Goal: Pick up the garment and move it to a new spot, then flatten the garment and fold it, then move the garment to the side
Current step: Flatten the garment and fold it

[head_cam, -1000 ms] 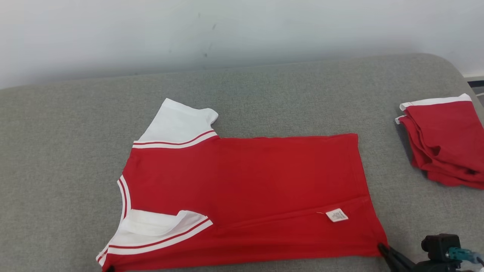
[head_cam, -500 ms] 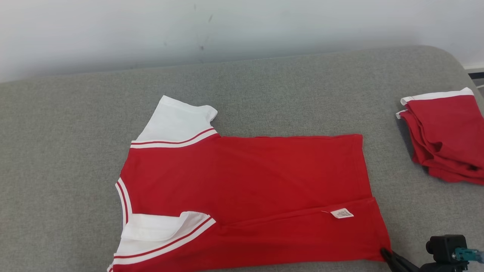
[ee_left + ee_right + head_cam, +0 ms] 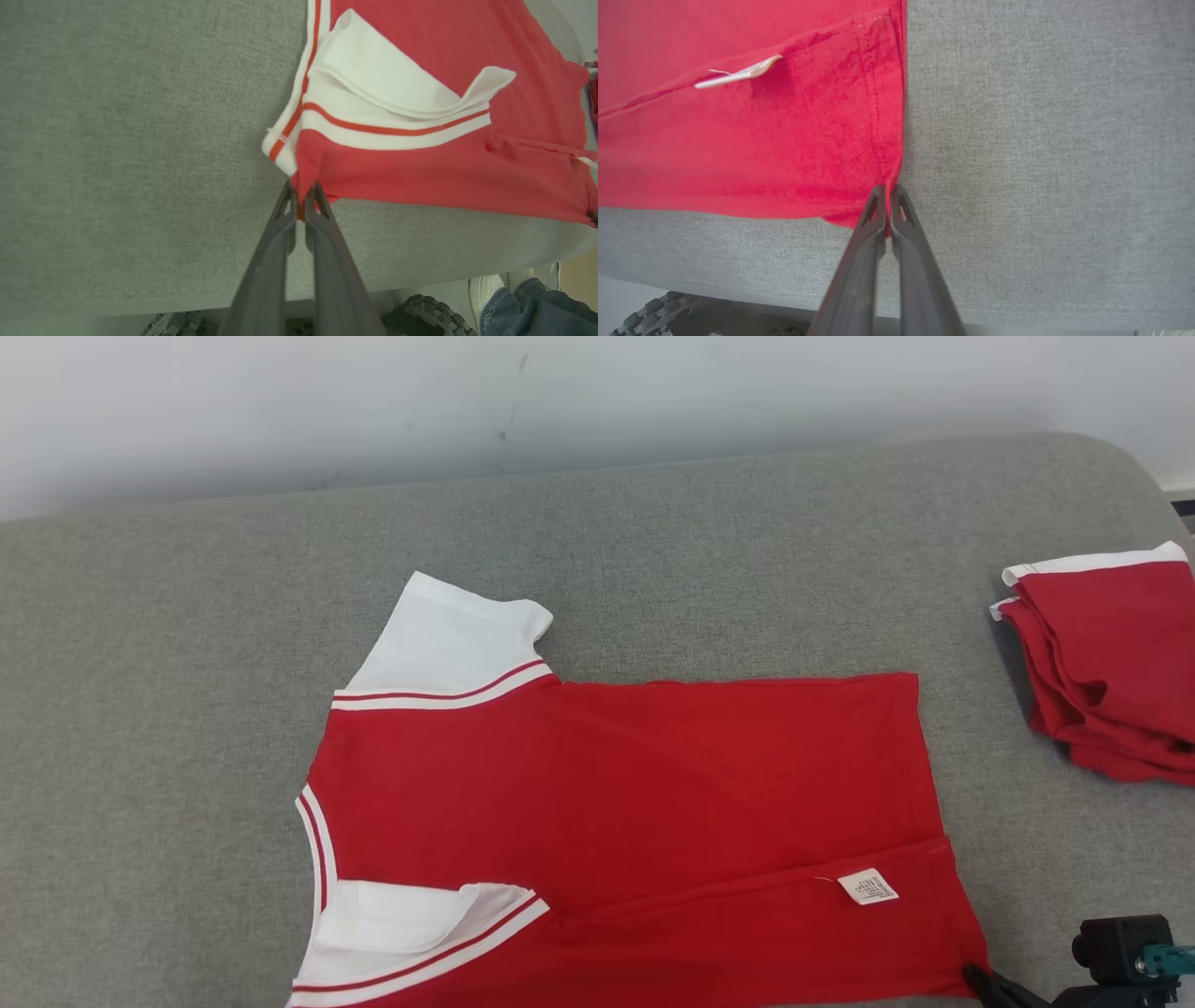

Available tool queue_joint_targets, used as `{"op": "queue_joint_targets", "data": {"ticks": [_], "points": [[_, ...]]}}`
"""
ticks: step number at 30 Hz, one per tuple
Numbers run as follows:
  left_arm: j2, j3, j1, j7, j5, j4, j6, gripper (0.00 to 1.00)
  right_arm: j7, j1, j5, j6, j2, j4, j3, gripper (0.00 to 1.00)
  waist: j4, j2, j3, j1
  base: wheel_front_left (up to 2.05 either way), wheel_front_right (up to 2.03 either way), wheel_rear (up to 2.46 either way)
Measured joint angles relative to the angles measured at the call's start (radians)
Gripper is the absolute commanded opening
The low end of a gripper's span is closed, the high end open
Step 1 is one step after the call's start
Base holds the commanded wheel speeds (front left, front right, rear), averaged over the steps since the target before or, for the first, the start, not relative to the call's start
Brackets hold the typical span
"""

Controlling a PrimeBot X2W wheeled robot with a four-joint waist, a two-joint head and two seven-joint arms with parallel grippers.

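Observation:
The garment (image 3: 635, 784) is a red T-shirt with white, red-striped sleeves, lying flat on the grey padded surface (image 3: 187, 663), its near side folded over so a white label (image 3: 868, 887) shows. My left gripper (image 3: 302, 189) is shut on the garment's (image 3: 420, 172) near corner by the sleeve and collar trim. At the near hem corner of the garment (image 3: 738, 140), my right gripper (image 3: 888, 191) is pinched shut on the cloth; its dark tip (image 3: 976, 975) shows at the head view's bottom right.
A pile of folded red and white clothes (image 3: 1111, 663) lies at the surface's far right. The surface's near edge runs just below both grippers. Under it are a knobbly tyre (image 3: 420, 317) and a person's white shoe (image 3: 495, 289) and jeans (image 3: 537, 303).
The head camera has tilted. Against the surface and the folded pile, the garment has slid a little nearer and to the right, both grippers still holding its near corners.

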Motion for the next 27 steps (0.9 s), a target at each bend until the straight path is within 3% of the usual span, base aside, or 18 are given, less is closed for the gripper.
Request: {"op": "queue_joint_targets", "data": {"ticks": [6, 7, 8, 9, 10, 18, 27], "points": [[-0.007, -0.014, 0.025, 0.053, -0.022, -0.016, 0.008, 0.0, 0.032, 0.0, 0.003, -0.01, -0.009, -0.024, 0.0, 0.0, 0.002, 0.0, 0.01, 0.0, 0.0, 0.0, 0.0], [-0.008, -0.014, 0.026, 0.064, -0.028, -0.022, 0.011, 0.0, 0.038, -0.001, 0.003, -0.019, -0.011, -0.032, -0.006, 1.0, 0.004, 0.0, 0.012, 0.0, 0.0, 0.0, 0.0], [-0.009, -0.012, 0.026, 0.063, -0.027, -0.031, 0.021, 0.31, 0.039, -0.001, 0.003, -0.019, -0.012, -0.035, -0.011, 1.0, 0.005, 0.0, 0.013, 0.0, 0.0, 0.0, 0.0], [-0.008, -0.008, 0.024, 0.062, -0.025, -0.037, 0.027, 0.94, 0.039, -0.002, 0.003, -0.021, -0.012, -0.039, -0.016, 1.0, 0.006, 0.0, 0.014, 0.0, 0.0, 0.0, 0.0], [-0.007, -0.006, 0.023, 0.063, -0.019, -0.043, 0.027, 1.0, 0.04, -0.002, 0.003, -0.026, -0.013, -0.042, -0.018, 1.0, 0.008, 0.0, 0.015, 0.0, 0.0, 0.0, 0.0], [0.009, 0.023, 0.02, 0.057, 0.016, -0.073, 0.064, 1.0, 0.047, -0.007, -0.018, -0.035, -0.022, -0.067, -0.02, 1.0, 0.008, 0.0, 0.006, 0.0, 0.0, 0.0, 0.0], [0.006, 0.062, -0.123, -0.117, 0.131, -0.157, 0.088, 1.0, -0.021, -0.072, -0.059, -0.044, -0.007, -0.113, -0.041, 1.0, 0.002, 0.0, -0.018, -0.0001, 0.0, 0.0, 0.0]]}}
